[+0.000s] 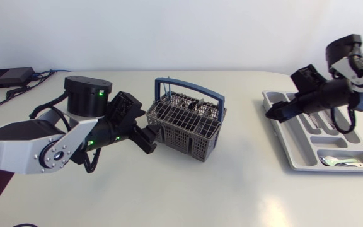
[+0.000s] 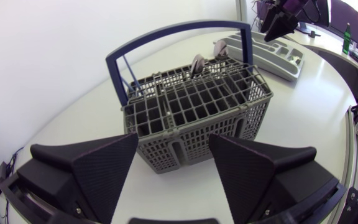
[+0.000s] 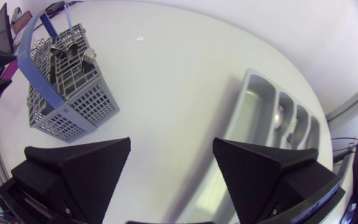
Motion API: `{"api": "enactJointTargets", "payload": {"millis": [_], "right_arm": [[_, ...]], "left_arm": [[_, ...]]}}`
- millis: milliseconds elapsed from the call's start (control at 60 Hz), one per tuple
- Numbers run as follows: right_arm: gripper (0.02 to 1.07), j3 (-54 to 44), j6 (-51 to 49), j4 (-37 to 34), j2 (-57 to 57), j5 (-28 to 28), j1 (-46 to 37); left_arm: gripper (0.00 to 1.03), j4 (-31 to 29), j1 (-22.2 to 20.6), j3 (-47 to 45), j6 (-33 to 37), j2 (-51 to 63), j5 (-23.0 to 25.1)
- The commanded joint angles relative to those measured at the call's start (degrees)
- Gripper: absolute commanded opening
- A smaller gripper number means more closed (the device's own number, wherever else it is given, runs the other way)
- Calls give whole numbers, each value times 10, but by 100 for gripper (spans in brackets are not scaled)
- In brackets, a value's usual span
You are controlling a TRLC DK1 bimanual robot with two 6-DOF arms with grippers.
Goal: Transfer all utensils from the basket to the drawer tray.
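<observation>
Left pincer [image 1: 149, 137] up front in head view: spread, nothing held, tips at the end wall of the basket [image 1: 188, 129] facing the left arm. Can't tell if touching. Utensils [image 1: 197, 106] upright in the basket's far half, under the blue handle [image 1: 191, 88]. Right pincer [image 1: 276, 114] spread and empty, over the near end of the drawer tray [image 1: 295, 162], well apart from the basket. Several utensils [image 1: 344, 162] already lying in the tray's end slot.

Left wrist view: left pincer [image 2: 173, 140] open wide, with the basket [image 2: 197, 109] end wall between and just ahead of the fingertips. Utensils [image 2: 199, 62] beyond the empty grid cells, at the far end, long axis vertical. Drawer tray [image 2: 272, 57] further on, same line.

Right wrist view: right pincer [image 3: 171, 144] spread, over bare tabletop [image 3: 166, 68]. Basket [image 3: 67, 96] ahead to one side, drawer tray [image 3: 253, 118] to the other.

Judgement: left arm much nearer, but needs to lift and go in from above. Upright stems, side approach blocked by basket wall.
</observation>
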Motion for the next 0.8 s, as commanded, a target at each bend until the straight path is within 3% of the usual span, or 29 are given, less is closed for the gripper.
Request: {"api": "enactJointTargets", "payload": {"millis": [0,67,250,433,583,783], "right_arm": [[75,29,34,14,55,-25,24],[53,45,42,33,86,-40,43],[7,84,49,69,152,-50,85],[7,159,61,54,233,-83,98],[7,187,64,41,261,-137,101],[7,188,42,-28,261,-222,106]], "left_arm": [[79,-14,14,8,-1,14,-8],[77,-22,24,12,-1,20,-12],[61,-14,36,13,-4,49,-13],[46,1,31,40,-8,101,-13],[45,30,25,65,-20,138,-13],[45,52,42,99,-36,191,-13]]}}
